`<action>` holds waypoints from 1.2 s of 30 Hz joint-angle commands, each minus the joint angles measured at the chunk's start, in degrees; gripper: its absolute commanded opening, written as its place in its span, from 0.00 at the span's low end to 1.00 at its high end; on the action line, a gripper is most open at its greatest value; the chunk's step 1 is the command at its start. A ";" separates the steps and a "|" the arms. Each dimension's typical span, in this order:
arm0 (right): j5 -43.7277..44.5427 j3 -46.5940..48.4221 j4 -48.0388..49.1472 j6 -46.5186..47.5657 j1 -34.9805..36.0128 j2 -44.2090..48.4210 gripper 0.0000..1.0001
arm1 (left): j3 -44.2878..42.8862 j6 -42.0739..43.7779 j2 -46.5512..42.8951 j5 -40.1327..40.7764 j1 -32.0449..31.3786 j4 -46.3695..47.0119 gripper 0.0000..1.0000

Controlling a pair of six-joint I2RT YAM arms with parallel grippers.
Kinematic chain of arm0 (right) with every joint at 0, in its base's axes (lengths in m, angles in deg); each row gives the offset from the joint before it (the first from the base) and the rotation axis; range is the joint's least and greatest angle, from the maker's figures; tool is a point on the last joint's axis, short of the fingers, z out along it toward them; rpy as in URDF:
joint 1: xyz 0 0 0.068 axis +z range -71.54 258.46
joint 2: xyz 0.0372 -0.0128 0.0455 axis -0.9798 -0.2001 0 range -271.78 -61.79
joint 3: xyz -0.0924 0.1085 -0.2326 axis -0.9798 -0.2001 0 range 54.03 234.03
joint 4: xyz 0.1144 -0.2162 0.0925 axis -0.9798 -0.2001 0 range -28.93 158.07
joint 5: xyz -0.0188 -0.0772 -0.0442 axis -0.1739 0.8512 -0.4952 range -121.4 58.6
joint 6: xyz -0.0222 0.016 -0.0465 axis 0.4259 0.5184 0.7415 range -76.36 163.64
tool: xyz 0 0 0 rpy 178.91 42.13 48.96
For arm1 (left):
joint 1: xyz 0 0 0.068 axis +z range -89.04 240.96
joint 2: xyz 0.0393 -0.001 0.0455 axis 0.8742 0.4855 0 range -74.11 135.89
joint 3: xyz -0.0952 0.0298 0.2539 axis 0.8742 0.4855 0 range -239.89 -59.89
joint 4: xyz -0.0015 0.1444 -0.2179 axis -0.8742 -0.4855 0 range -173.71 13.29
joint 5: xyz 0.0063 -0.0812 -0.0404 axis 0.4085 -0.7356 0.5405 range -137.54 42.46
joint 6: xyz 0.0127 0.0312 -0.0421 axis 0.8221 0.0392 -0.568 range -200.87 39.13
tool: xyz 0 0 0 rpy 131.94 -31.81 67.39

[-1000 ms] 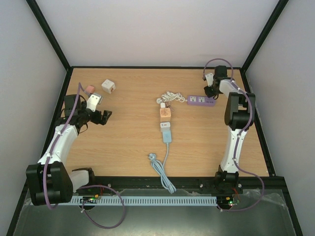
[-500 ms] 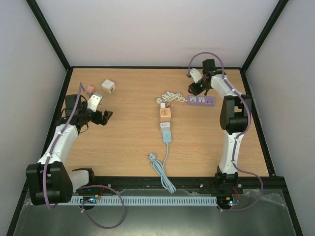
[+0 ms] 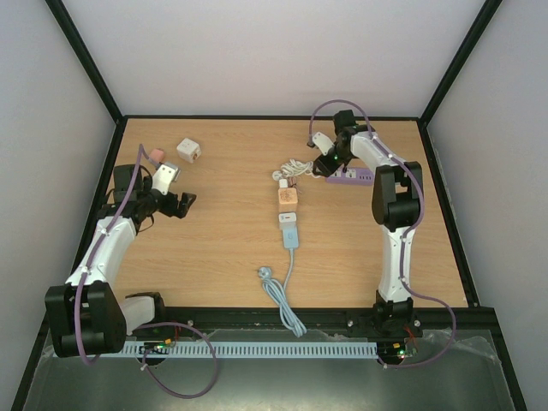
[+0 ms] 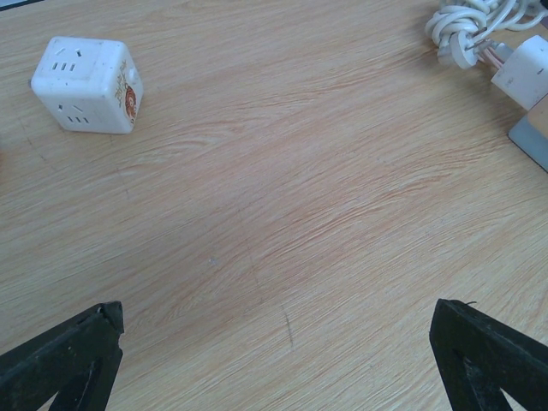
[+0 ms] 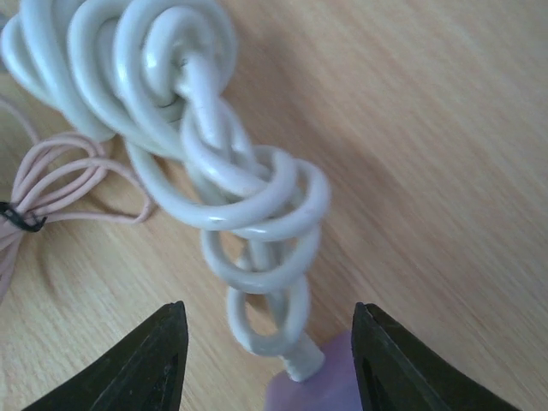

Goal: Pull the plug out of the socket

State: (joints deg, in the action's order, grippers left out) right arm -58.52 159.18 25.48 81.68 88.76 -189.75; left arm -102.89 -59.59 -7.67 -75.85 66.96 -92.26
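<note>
1. The white plug (image 3: 281, 181) sits at the 12 o'clock end of the peach cube socket (image 3: 288, 198), mid-table, and looks seated.
2. At 2 o'clock from it the right gripper (image 5: 267, 342) hovers, jaws apart astride the coiled white cord (image 5: 240, 171) where it meets the purple power strip (image 3: 353, 175), clamping nothing.
3. Closing here would likely catch cord, not plug, and drag the strip.
4. The left gripper (image 4: 276, 342), at 9 o'clock, is spread wide and empty; unpinned, the socket may slide.
5. Thin pink wires (image 5: 51, 171) and the coil crowd the plug; a white cube (image 4: 86, 84) lies at 10 o'clock, a blue strip (image 3: 291, 235) at 6.
</note>
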 commanded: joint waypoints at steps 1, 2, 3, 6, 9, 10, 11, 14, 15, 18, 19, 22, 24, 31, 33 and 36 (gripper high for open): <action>1.45 -1.80 -0.13 0.07 1.74 -0.82 0.49 | 0.55 0.11 0.12 -0.73 -0.29 -0.18 1.00; 2.24 -1.93 0.64 -0.40 1.74 -1.06 0.45 | 0.54 0.08 0.15 -0.72 -0.31 -0.19 1.00; 3.10 -1.92 1.13 -0.90 1.78 -1.40 0.43 | 0.45 0.16 0.23 -0.76 -0.29 -0.18 0.99; 5.58 -2.36 2.77 -1.64 1.69 -1.89 0.37 | 0.31 0.11 0.21 -0.71 -0.37 -0.27 0.99; 7.91 -3.44 4.15 -1.61 1.31 -1.94 0.33 | 0.38 0.25 0.10 -0.54 -0.38 -0.27 0.99; 8.72 -3.73 4.40 -1.51 0.91 -2.04 0.32 | 0.40 0.25 0.18 -0.58 -0.38 -0.27 1.00; 9.15 -4.00 4.54 -1.41 0.48 -2.11 0.31 | 0.38 0.26 0.20 -0.58 -0.37 -0.27 0.99; 9.83 -4.28 4.57 -1.15 -1.72 -2.38 0.28 | 0.45 0.26 0.20 -0.67 -0.39 -0.25 0.99; 10.19 -4.48 4.61 -0.91 -2.61 -2.36 0.27 | 0.40 0.31 0.25 -0.65 -0.38 -0.22 0.99; 11.35 -6.10 5.03 0.38 -5.21 -1.80 0.24 | 0.51 0.43 0.27 -0.63 -0.42 -0.18 1.00; 11.75 -6.62 5.06 0.97 -6.47 -1.68 0.23 | 0.53 0.35 0.30 -0.75 -0.38 -0.18 1.00; 12.77 -7.97 4.94 2.59 -9.60 -1.29 0.23 | 0.47 0.34 0.36 -0.83 -0.46 -0.10 0.99; 13.40 -8.53 4.98 3.43 -11.78 -1.20 0.23 | 0.55 0.35 0.36 -0.79 -0.46 -0.09 1.00; 14.86 -7.30 5.25 4.68 -19.18 -1.65 0.26 | 0.41 0.54 0.66 -0.91 -0.63 -0.01 0.99; 14.40 -6.51 4.81 4.23 -20.26 -1.56 0.29 | 0.39 0.52 0.63 -0.87 -0.77 0.04 0.99; 12.98 -6.27 4.47 2.96 -20.41 0.04 0.43 | 0.34 0.52 0.56 -0.79 -0.94 0.07 0.99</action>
State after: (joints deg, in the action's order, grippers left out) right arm -50.12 153.17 33.72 84.98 69.64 -189.72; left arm -102.89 -59.46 -7.39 -75.85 66.37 -92.26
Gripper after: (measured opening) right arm 0.350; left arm 0.995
